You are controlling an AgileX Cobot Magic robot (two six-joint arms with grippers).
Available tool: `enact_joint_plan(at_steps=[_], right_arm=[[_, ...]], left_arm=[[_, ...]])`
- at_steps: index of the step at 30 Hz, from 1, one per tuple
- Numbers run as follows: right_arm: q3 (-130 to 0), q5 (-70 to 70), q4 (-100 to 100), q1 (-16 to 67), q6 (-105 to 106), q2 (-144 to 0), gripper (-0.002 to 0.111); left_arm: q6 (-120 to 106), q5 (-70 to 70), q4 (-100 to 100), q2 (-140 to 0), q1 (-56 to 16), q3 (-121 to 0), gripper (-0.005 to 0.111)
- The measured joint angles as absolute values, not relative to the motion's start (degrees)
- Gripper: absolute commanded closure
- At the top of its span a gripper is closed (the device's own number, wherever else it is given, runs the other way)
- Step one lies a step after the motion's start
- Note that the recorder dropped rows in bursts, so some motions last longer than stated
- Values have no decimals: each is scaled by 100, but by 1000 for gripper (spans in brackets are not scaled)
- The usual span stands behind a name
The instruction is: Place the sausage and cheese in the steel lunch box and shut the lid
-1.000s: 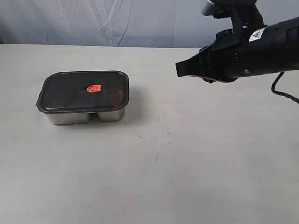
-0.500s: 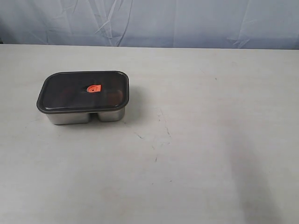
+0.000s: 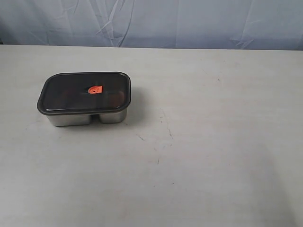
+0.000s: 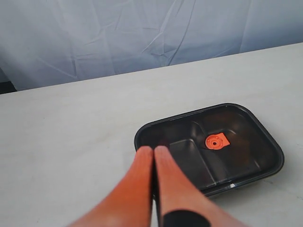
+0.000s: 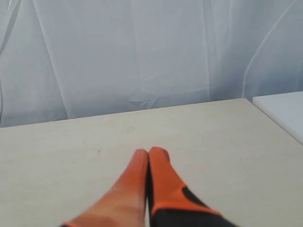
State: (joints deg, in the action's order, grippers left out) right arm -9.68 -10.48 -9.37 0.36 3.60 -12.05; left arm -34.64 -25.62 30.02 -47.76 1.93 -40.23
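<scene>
Left gripper (image 4: 154, 149): its orange fingers were pressed together along their length, with nothing held between them; it was held above the table, short of the box.
Right gripper (image 5: 150, 152): it was likewise closed and empty, over a bare stretch of table; neither gripper was seen in the exterior view.
Table (image 3: 199, 156): pale, marked with a few small dark scuffs near its middle.
Steel lunch box (image 3: 71, 118): it was set on the left half of the table, well back from the far edge, its shiny walls seen below the lid.
Lid (image 3: 66, 94): dark and translucent, seated flat on the box and covering it fully.
Valve (image 3: 95, 90): small and orange, at the lid's centre.
Sausage and cheese: they could not be made out through the dark lid.
Curtain (image 3: 165, 23): pale and creased, hung behind the table's far edge.
</scene>
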Motion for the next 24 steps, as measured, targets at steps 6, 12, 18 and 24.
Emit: enact_joint_plan(at_steps=[6, 12, 18, 24], right_arm=[[-543, -1139, -583, 36, -198, -868, 109], [-303, -1248, -506, 36, -240, -550, 109], [-55, -1259, -506, 36, -252, -273, 109], [-25, -1347, -506, 36, -252, -139, 109]], left_arm=[[-3464, -2562, 3002, -4776, 193, -4023, 107], [-3464, -2562, 3002, -4776, 193, -4023, 107], [-3464, -2562, 2992, -4776, 193, -4023, 107], [-3464, -2562, 2980, -4776, 193, -4023, 107]])
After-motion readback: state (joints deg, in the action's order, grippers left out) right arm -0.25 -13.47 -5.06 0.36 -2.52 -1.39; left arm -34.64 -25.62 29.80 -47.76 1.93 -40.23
